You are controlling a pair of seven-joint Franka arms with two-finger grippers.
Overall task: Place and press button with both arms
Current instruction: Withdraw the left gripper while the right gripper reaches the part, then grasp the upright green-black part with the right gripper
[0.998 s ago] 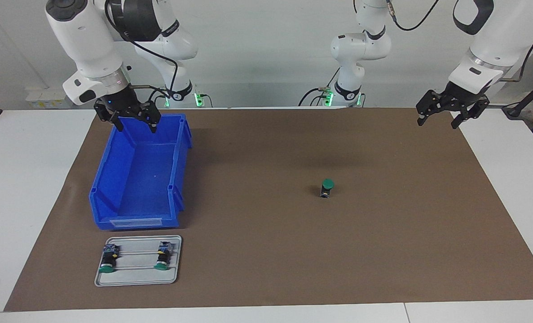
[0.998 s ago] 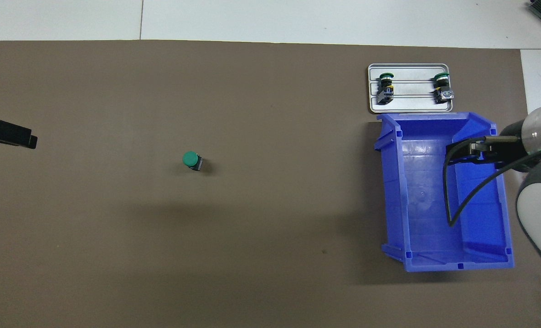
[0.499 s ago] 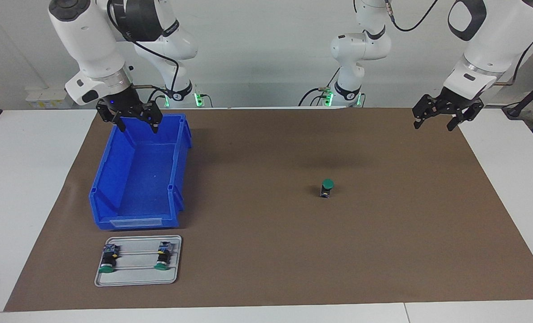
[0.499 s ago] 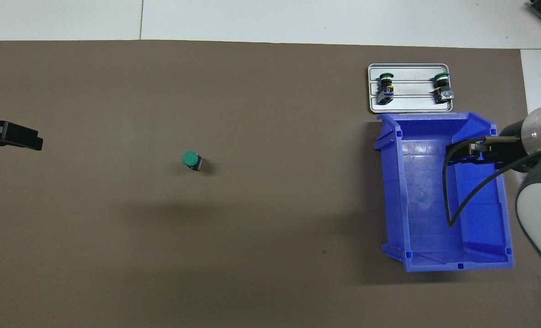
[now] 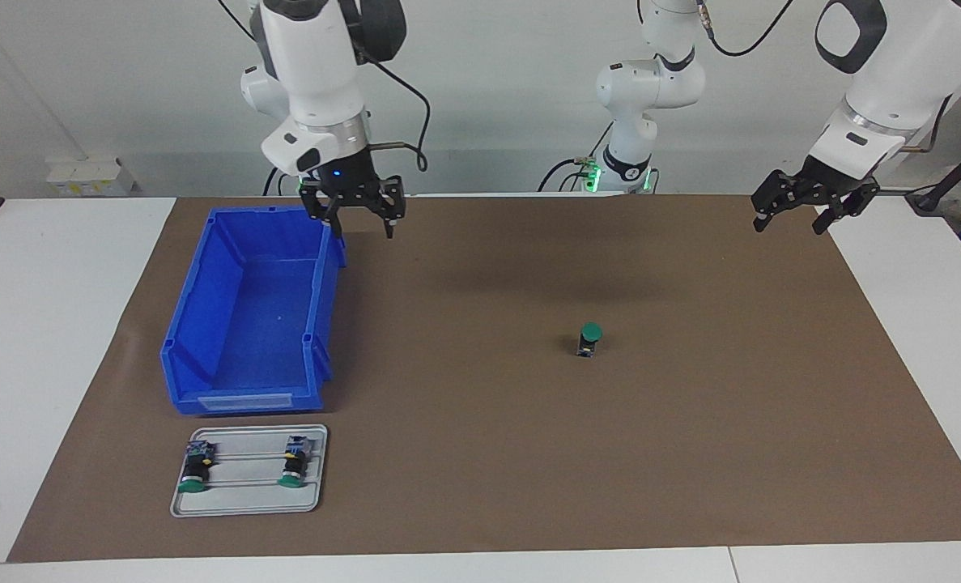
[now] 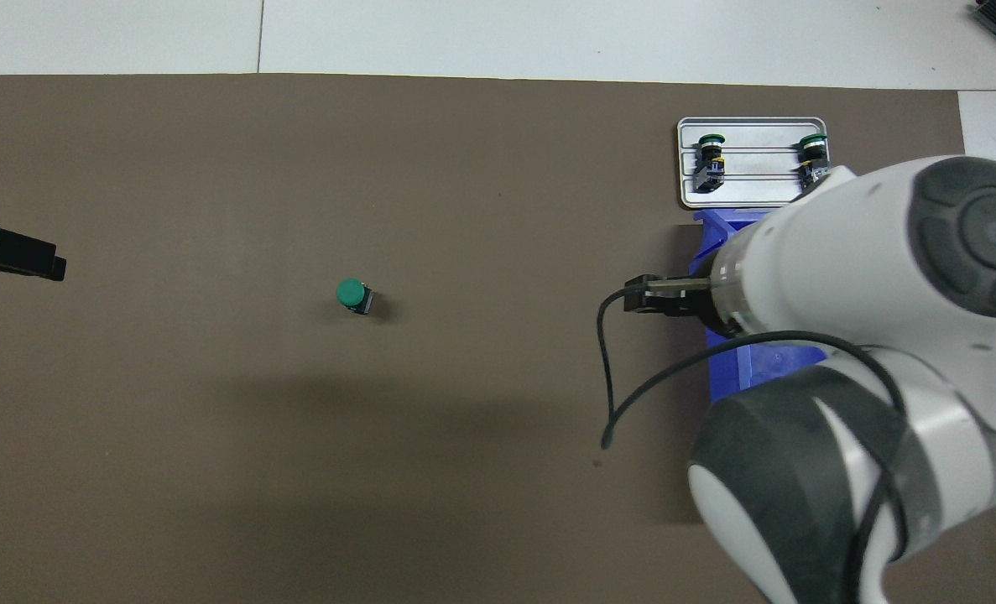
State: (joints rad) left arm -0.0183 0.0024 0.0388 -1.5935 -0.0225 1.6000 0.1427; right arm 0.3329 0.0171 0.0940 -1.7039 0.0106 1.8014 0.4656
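Brown matting [image 5: 488, 453] covers a white table [image 5: 51, 324], seen from a high camera facing two white robot arms. At centre right of this facing view stands the small push-button with a round green cap [image 5: 589, 339], upright on the mat, its black body below the cap, untouched and well apart from both grippers; in the overhead view it [image 6: 352, 295] sits left of centre. At centre left of the facing view lies a deep blue plastic bin [image 5: 249, 316], with a pale blank-looking label strip on its lower wall; no writing can be read on it. Directly below the bin in the frame rests a flat grey metal tray [image 5: 249, 504] holding two more green-capped switches [image 5: 195, 468] lying on their sides, side by side.

The right gripper [image 5: 360, 217] hangs at upper left of centre, above the bin's rim corner and the mat beside it, fingers apart and holding nothing. The left gripper [image 5: 796, 212] hangs at upper right, above the mat's edge, fingers also apart and bare. No brand lettering is legible on either arm.
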